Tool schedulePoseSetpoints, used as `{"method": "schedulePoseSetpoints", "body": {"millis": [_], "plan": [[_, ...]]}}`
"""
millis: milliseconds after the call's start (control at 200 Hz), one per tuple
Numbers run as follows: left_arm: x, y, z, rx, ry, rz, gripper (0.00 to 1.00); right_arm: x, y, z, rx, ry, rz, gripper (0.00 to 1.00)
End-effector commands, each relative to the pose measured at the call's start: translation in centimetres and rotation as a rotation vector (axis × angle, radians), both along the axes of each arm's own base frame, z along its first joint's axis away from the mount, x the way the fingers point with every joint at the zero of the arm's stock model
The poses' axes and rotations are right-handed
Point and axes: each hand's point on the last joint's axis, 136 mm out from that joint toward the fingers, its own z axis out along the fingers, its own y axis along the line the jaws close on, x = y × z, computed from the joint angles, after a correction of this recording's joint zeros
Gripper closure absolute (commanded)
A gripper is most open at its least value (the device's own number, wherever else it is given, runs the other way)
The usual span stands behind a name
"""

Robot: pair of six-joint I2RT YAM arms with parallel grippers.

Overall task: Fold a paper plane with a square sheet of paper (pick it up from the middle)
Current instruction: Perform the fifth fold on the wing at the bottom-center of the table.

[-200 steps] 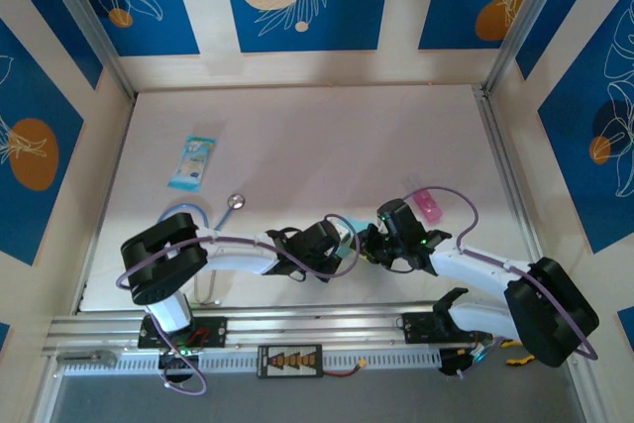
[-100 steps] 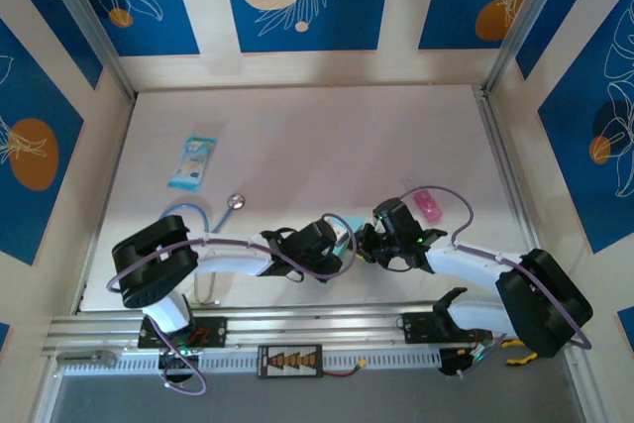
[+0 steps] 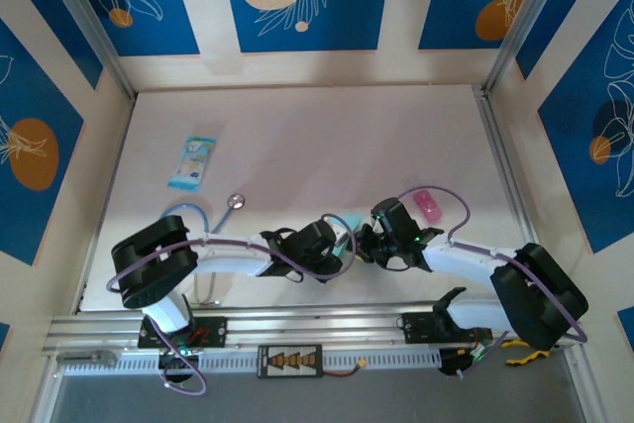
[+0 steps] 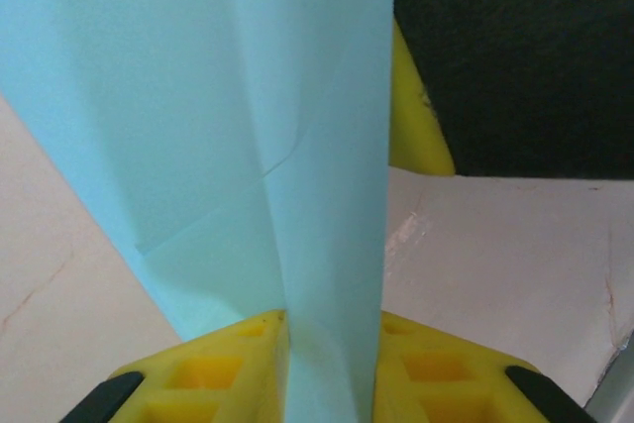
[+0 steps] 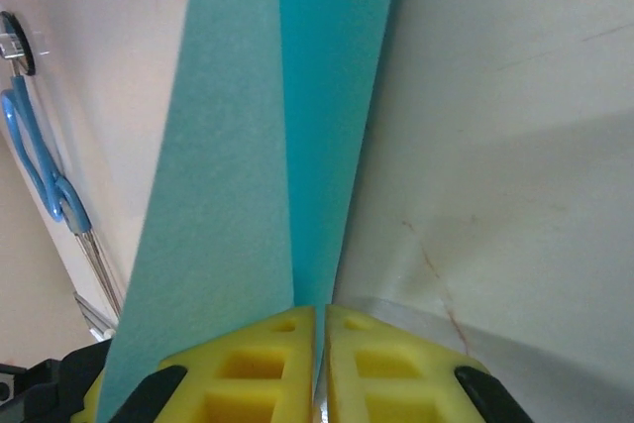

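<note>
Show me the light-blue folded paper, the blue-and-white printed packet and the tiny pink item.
light-blue folded paper [image 4: 248,96]: left wrist view, flat face.
blue-and-white printed packet [image 3: 192,161]: top external view, its middle.
tiny pink item [image 3: 428,205]: top external view, its middle.

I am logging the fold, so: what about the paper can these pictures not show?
Left wrist view: the paper runs off the top edge; whether the left gripper pinches it is unclear.
Right wrist view: beyond the right gripper, the paper's far end is cut by the top edge.
Top view: both grippers cover most of the paper, hiding its shape.
</note>
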Motion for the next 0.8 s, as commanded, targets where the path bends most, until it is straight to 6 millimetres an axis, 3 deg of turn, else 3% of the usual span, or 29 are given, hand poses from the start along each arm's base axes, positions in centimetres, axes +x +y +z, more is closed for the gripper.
{"method": "schedulePoseSetpoints", "body": {"millis": [0,790], "plan": [[0.11,0.23,0.58,-0.018,-0.002,0.005,0.75,0.20,0.93,0.80,0.025,-0.005,0.030,0.88],[0.35,0.57,1.13,-0.018,-0.025,0.011,0.75,0.13,1.11,0.68,0.028,0.004,0.037,0.90]]}}
